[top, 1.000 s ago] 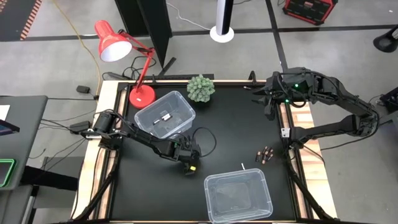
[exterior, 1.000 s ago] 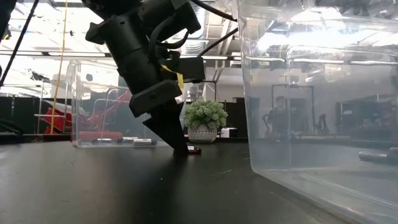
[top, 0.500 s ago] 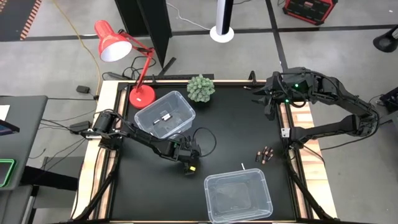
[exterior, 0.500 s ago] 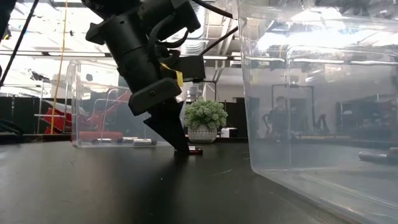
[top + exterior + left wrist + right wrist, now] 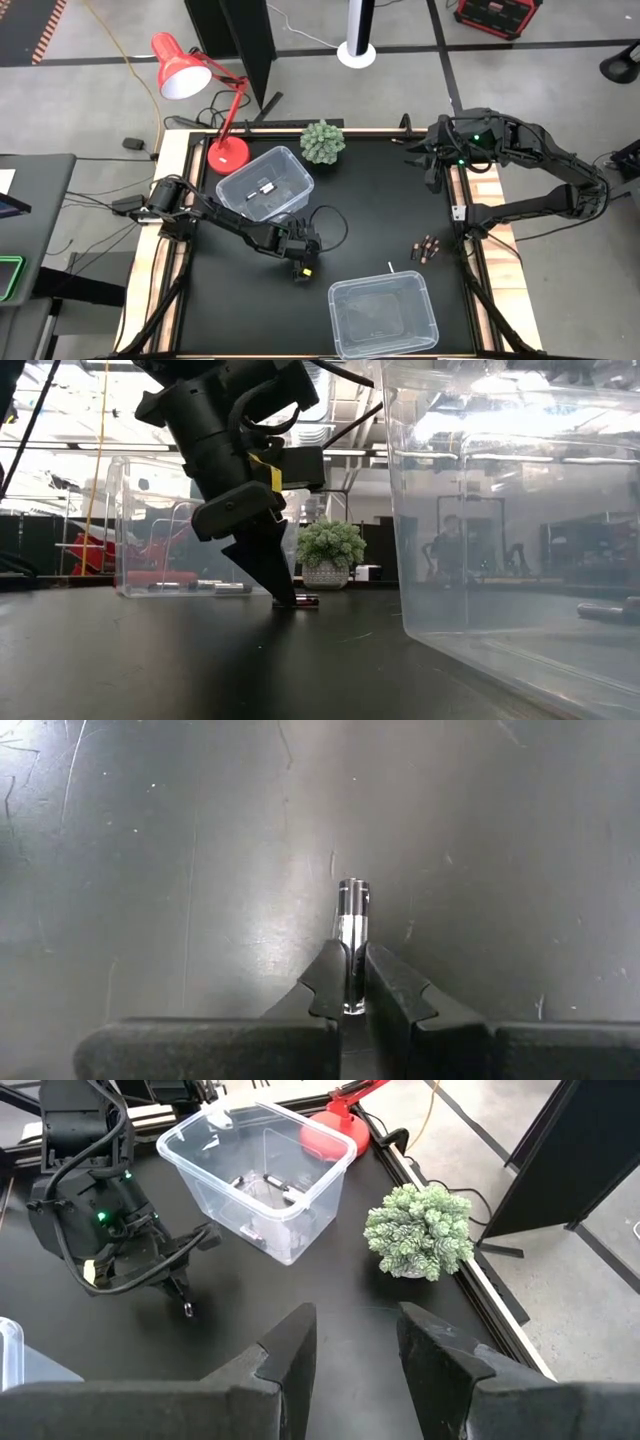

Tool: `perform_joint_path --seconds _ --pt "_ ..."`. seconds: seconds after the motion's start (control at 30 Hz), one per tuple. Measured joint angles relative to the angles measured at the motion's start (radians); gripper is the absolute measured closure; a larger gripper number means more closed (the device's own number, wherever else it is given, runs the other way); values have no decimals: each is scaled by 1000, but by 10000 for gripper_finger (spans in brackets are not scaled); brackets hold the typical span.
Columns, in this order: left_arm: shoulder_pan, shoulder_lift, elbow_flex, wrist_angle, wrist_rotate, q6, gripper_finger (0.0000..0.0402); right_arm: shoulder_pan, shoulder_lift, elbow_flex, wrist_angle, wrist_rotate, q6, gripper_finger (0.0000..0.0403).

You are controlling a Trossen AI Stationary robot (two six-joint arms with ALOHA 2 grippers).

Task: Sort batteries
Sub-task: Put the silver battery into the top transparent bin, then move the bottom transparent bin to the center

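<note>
My left gripper (image 5: 300, 268) stands at mid-table, between the two clear bins, shut on one small dark battery (image 5: 351, 915). The same battery shows at the fingertips in the low view (image 5: 305, 601). The far-left bin (image 5: 265, 185) has a few batteries lying on its floor. A cluster of dark batteries (image 5: 427, 247) lies on the mat near the right edge, and a whitish one (image 5: 390, 267) lies beside the near bin (image 5: 385, 315). My right gripper (image 5: 355, 1340) hangs open, high over the table's far right corner, with nothing between its fingers. My left gripper pinches the battery's near end (image 5: 350, 982) between its two fingertips. The fingers slant down from the table's left side and the battery lies level across them, its free end (image 5: 352, 888) sticking out past the tips. Whether it is clear of the mat I cannot tell.
A small potted plant (image 5: 323, 142) stands at the far edge and a red desk lamp (image 5: 215, 135) at the far left corner. The wall of the near bin (image 5: 500, 510) fills the right of the low view. Bare black mat (image 5: 380, 210) lies between the arms.
My left gripper has drawn up a little, with the battery staying at its fingertips close to the mat.
</note>
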Motion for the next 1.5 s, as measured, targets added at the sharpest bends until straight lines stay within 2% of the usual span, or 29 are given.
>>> perform_joint_path --seconds 0.3,0.5,0.77,0.9,1.1,1.3,1.43,1.5 --pt "-11 -53 1 29 -6 40 389 0 0 0 0 0 0 245" --pt "-25 -146 2 24 -63 75 389 0 0 0 0 0 0 245" --pt "-38 -361 3 -54 -269 106 394 0 0 0 0 0 0 245" --pt "-27 -479 4 -147 -380 66 400 0 0 0 -1 0 0 245" --pt "19 -603 4 -321 -445 -42 400 0 0 0 -6 0 -4 245" --pt "122 -627 4 -550 -449 -207 400 0 0 0 -6 0 -8 245" --pt "132 -607 4 -538 -447 -172 400 0 4 -11 -9 1 5 245" --pt "132 -602 4 -510 -449 -149 401 -9 25 -27 -13 38 34 245"
